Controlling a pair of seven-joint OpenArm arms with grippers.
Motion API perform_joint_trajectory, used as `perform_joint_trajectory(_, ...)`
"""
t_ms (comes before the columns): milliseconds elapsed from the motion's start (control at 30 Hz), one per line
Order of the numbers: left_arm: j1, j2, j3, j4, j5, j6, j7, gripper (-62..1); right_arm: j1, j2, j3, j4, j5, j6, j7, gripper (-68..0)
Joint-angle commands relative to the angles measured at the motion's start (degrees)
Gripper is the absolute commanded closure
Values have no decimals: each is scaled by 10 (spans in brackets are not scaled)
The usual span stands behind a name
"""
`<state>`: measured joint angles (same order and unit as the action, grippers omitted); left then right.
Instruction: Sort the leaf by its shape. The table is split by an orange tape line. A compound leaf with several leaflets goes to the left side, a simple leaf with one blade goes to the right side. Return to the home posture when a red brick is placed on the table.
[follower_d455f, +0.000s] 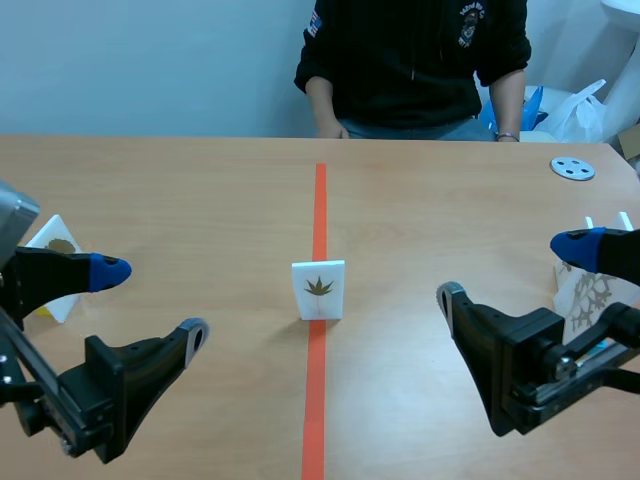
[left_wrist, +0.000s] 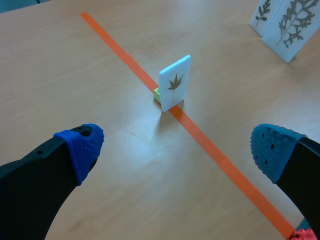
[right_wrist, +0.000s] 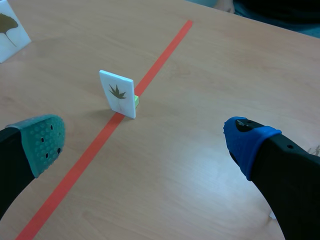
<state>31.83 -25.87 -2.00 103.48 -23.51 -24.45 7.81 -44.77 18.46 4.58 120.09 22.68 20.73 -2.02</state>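
The leaf card (follower_d455f: 318, 290) stands up on the orange tape line (follower_d455f: 320, 200), in the middle of the frame. The left gripper (follower_d455f: 152, 300), at the lower left, has its fingers wide apart and holds nothing. The right gripper (follower_d455f: 510, 270), at the lower right, is also spread wide and holds nothing.

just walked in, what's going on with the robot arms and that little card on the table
Nothing is held yet. A small white leaf card stands upright on the orange tape line, mid-table. The left arm and right arm sit low on either side, jaws open and empty. Other leaf cards stand near both table edges, and a person sits across.
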Motion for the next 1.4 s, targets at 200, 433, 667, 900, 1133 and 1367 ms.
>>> perform_joint_trajectory(200, -92, 1, 75, -98, 53, -3, -55, -623, 2, 4, 6, 2, 4, -2, 9, -679)
perform_joint_trajectory(433, -186, 8, 143, -208, 103, -1, -104, -623, 2, 4, 6, 2, 4, -2, 9, -679)
perform_joint_trajectory(667, -278, 40, 202, -321, 135, 9, -146, -623, 2, 4, 6, 2, 4, -2, 9, -679)
perform_joint_trajectory(900, -360, 80, 257, -428, 163, 26, -177, -623, 2, 4, 6, 2, 4, -2, 9, -679)
perform_joint_trajectory(1133, -423, 119, 305, -514, 174, 72, -205, -623, 2, 4, 6, 2, 4, -2, 9, -679)
perform_joint_trajectory(1367, -469, 156, 332, -584, 174, 85, -218, -623, 2, 4, 6, 2, 4, -2, 9, -679)
